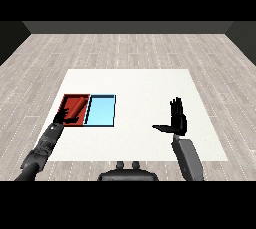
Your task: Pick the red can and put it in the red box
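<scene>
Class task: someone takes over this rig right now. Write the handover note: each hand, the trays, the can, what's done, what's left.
Left hand: over the near left corner of the red tray; grip unclear.
Right hand: raised above the table, fingers straight, thumb out, holding nothing.
Light blue tray: beside the red one, on its right.
Red can: lying in the red tray, by the left hand.
Done or left: cannot be judged; check the left hand's grip first.

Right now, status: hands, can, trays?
Left hand over red tray. Right hand open, empty. Can in red tray. Light blue tray empty.

Right hand (177, 119) raised flat, fingers straight; left hand (64, 117) reaches forward.
</scene>
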